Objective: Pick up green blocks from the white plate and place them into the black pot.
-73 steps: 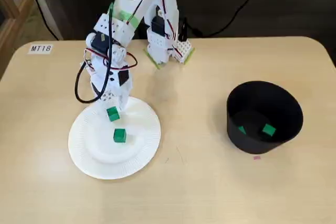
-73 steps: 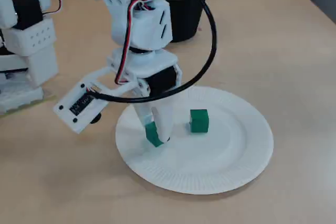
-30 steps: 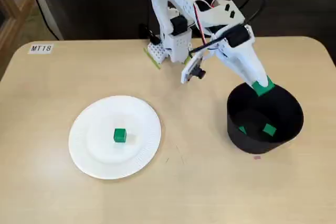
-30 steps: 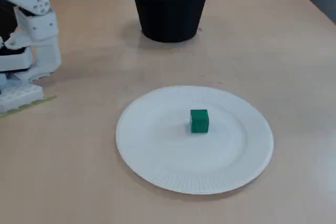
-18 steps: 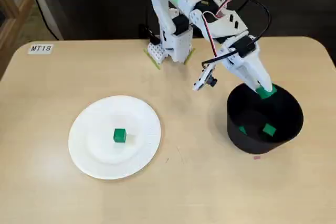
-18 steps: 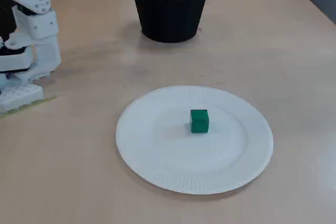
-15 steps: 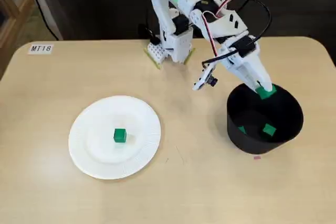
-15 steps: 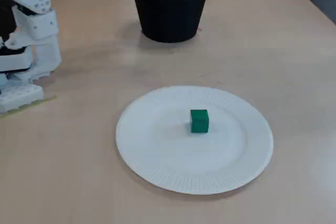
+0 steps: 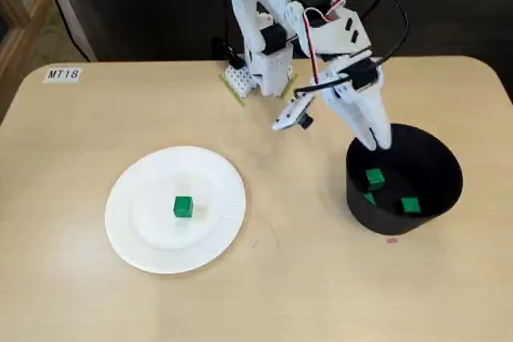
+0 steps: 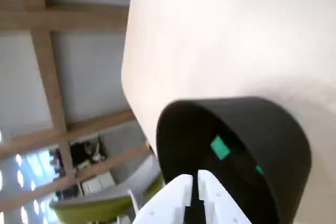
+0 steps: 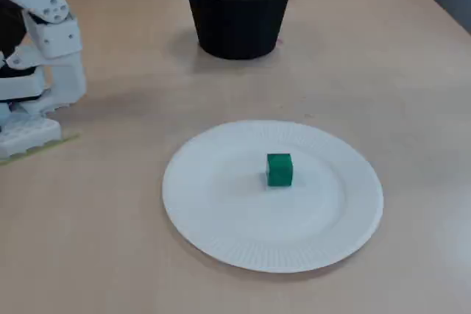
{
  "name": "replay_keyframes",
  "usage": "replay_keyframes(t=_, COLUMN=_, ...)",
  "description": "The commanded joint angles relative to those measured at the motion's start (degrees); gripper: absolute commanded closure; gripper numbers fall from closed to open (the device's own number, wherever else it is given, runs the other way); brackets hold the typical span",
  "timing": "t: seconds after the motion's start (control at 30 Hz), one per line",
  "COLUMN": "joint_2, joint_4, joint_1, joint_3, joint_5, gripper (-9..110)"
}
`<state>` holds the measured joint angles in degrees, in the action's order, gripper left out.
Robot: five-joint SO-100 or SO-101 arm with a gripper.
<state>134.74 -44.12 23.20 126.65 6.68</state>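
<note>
Noted since 0.5 s ago: dropped block (image 9: 373,178) gone from gripper (image 9: 377,143), now inside black pot (image 9: 357,212) beside 2 others (3 counted). Gripper empty, jaws narrowly parted, hanging over the pot's left rim. Outstanding: 1 last block (image 9: 183,207) mid white plate (image 9: 144,239). Open surface (image 9: 288,262) between plate and pot; surface edges well apart from both.

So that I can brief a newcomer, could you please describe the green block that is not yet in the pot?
On the tan table, find the white paper plate, well away from the black pot. The green block sits alone near the plate's middle; the other green blocks all lie inside the pot.
</note>
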Motion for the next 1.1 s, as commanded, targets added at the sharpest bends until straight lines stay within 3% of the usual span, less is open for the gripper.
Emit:
replay_keyframes(t=0.0, joint_2=0.6, joint_4=-12.6, joint_1=-11.2, joint_3=-9.5, joint_5=2.4, gripper=104)
replay_keyframes(t=0.13, joint_2=-0.1, joint_4=-20.3, joint_1=-24.4, joint_3=-10.4, joint_5=8.8, gripper=104)
replay_keyframes(t=0.43, joint_2=-11.3, joint_4=-27.1, joint_1=-39.8, joint_3=-11.0, joint_5=20.4, gripper=104)
replay_keyframes(t=0.73, joint_2=-22.5, joint_4=-29.7, joint_1=-43.6, joint_3=-18.9, joint_5=24.7, gripper=104)
replay_keyframes(t=1.07, joint_2=-30.8, joint_4=-23.5, joint_1=-45.2, joint_3=-19.4, joint_5=26.7, gripper=104)
